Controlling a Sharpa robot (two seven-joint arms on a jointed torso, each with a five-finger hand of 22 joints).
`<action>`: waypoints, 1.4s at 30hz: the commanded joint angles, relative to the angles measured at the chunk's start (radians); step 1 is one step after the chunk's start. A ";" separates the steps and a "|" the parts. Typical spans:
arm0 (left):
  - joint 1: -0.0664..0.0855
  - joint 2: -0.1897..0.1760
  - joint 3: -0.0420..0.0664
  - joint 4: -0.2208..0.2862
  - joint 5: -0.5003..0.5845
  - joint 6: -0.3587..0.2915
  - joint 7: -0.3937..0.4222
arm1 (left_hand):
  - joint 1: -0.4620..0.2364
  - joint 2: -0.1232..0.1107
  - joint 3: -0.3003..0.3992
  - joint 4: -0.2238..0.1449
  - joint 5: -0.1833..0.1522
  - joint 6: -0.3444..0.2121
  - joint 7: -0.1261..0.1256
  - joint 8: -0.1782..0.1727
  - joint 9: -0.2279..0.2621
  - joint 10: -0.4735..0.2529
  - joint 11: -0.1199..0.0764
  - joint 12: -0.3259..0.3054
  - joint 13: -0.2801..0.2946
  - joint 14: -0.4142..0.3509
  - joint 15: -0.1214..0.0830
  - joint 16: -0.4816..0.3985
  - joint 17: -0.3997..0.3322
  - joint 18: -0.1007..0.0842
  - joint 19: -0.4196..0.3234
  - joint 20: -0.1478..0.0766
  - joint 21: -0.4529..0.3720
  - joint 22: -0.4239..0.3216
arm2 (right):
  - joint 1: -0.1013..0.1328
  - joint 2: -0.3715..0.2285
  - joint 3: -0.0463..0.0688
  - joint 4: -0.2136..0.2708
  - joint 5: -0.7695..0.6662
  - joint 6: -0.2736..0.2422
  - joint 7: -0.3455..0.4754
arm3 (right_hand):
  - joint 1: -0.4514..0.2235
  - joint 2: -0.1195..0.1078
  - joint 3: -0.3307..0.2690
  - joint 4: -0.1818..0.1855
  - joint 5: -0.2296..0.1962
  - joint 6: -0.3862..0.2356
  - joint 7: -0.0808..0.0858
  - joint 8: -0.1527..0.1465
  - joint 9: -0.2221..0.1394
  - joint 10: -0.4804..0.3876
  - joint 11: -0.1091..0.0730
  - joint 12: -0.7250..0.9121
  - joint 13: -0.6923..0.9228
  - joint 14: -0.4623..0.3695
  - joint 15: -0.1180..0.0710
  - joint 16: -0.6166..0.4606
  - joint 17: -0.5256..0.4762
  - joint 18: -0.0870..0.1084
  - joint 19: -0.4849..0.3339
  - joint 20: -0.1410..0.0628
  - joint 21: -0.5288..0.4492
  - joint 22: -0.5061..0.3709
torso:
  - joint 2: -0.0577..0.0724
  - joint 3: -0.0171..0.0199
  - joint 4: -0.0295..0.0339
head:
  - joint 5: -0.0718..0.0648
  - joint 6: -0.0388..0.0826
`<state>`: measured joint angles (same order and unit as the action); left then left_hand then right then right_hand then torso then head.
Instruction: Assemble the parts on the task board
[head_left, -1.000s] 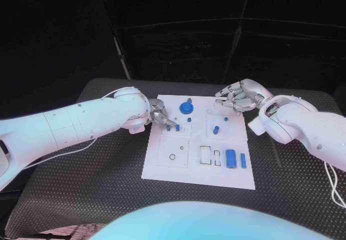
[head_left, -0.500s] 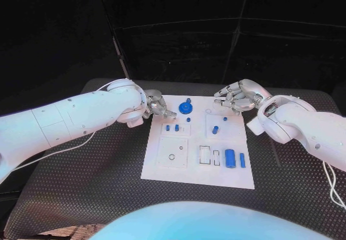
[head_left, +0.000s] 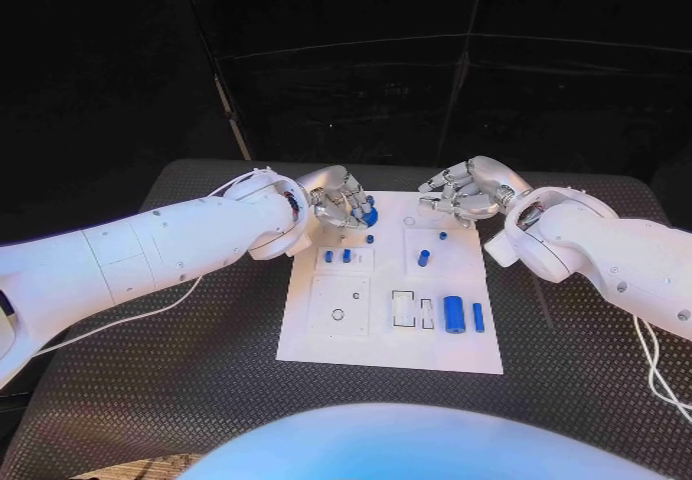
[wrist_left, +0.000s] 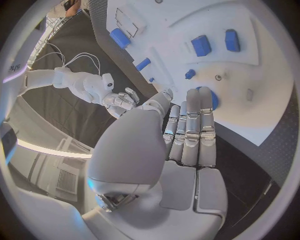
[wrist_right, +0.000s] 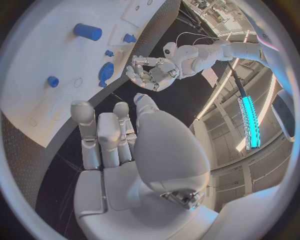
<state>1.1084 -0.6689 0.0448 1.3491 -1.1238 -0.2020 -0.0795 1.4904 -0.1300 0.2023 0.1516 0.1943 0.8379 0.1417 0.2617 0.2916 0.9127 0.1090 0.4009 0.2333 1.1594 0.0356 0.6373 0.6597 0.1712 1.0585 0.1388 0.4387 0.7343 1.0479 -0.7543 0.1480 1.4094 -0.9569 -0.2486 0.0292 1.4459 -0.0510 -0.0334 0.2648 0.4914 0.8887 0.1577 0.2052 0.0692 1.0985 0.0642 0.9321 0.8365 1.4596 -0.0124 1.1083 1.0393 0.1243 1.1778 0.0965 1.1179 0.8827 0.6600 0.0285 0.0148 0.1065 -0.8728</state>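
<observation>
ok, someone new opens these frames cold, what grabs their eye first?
Probably the two silver hands poised over the far end of the white task board: the left hand right by the round blue part, the right hand at the far right corner, holding nothing. Next, the blue parts dotted across the board, with the large blue cylinder lying near its right edge.

Blue parts (head_left: 453, 314), white task board (head_left: 389, 345)

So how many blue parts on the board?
8: disc at the left hand, stud below it, two pegs left, dot and short cylinder right, two long cylinders nearest the robot; hand may hide more.
</observation>
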 joint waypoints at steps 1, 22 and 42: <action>0.000 0.014 -0.010 -0.009 -0.153 -0.091 0.160 | 0.001 -0.009 -0.013 -0.012 -0.001 0.022 -0.006 -0.027 -0.035 0.020 -0.002 -0.042 -0.044 0.058 -0.010 0.002 -0.017 0.013 0.050 -0.009 0.000 -0.014 | 0.001 0.000 0.001 0.004 0.004 -0.013 0.017 | -0.006 0.003 0.001 0.004 0.005 -0.006 -0.002 0.006 -0.001 -0.008 0.002 -0.001 -0.001 0.002 0.000 -0.004 0.000 0.015 -0.008 0.001 -0.006 -0.001 | 0.000 0.0012 0.0018 | -0.005 0.000; -0.001 0.135 -0.034 -0.159 -0.370 0.077 0.095 | -0.016 0.012 -0.080 -0.026 -0.004 0.108 -0.024 -0.105 -0.146 0.074 -0.019 -0.140 -0.157 0.326 -0.034 0.640 0.485 -0.037 0.319 -0.038 0.410 0.289 | 0.001 0.007 0.001 0.003 0.006 -0.015 0.019 | -0.003 0.003 0.003 0.003 0.007 -0.006 -0.002 0.006 -0.001 -0.008 0.002 -0.001 0.000 0.002 0.000 -0.002 0.002 0.015 -0.008 0.001 -0.006 0.000 | -0.001 0.0011 0.0003 | -0.008 0.000; -0.003 0.174 -0.035 -0.215 -0.405 0.136 0.071 | -0.001 0.033 -0.063 -0.027 -0.002 0.173 -0.025 -0.105 -0.160 0.151 -0.032 -0.137 -0.162 0.332 -0.042 0.667 0.487 -0.050 0.343 -0.044 0.498 0.366 | 0.001 0.010 0.001 0.002 0.006 -0.012 0.019 | -0.002 0.004 0.004 0.002 0.008 -0.006 -0.002 0.006 -0.001 -0.008 0.002 0.000 0.000 0.002 0.000 -0.002 0.003 0.015 -0.008 0.001 -0.006 0.000 | -0.001 0.0009 0.0015 | -0.008 0.000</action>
<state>1.1041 -0.4968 0.0093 1.1343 -1.5096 -0.0902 0.0008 1.4877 -0.1058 0.1359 0.1239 0.1943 1.0053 0.1169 0.1591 0.1328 1.0580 0.0768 0.2631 0.0725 1.4654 0.0002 1.2974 1.1483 0.1390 1.3960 0.0965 0.9349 1.0987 1.0477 -0.7454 0.1481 1.4097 -0.9546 -0.2553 0.0381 1.4459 -0.0510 -0.0335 0.2647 0.4973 0.8888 0.1577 0.2052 0.0692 1.0986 0.0643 0.9321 0.8367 1.4596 -0.0124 1.1084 1.0410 0.1243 1.1778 0.0965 1.1180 0.8830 0.6585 0.0298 0.0160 0.0980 -0.8726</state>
